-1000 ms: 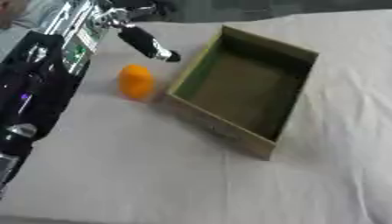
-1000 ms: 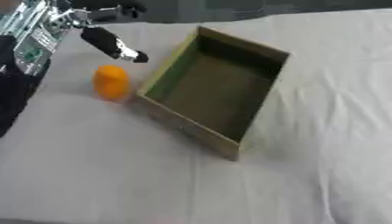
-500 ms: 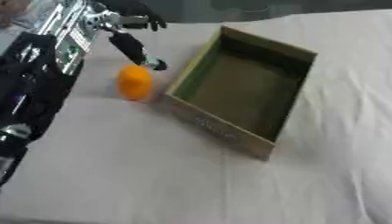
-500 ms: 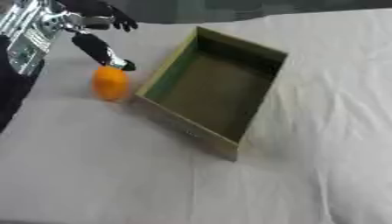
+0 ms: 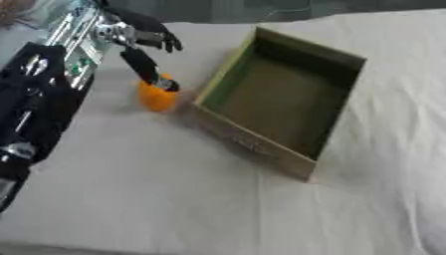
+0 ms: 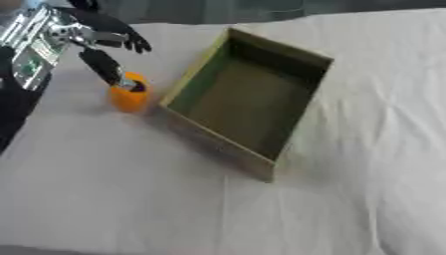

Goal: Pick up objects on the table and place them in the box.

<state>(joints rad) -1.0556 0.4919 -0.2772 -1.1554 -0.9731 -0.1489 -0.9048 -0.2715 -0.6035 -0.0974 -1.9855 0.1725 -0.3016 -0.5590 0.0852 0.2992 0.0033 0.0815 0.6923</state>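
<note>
Resting on the table, the orange object sits just left of the box — one black finger of the left hand reaches down to its top, apparently touching. Other fingers are spread, straight, holding nothing. Box is open-topped, olive inside, set askew. White cloth covers the table, lightly creased. Left arm enters from the view's left edge — black with silver joints, hand angled downward.
</note>
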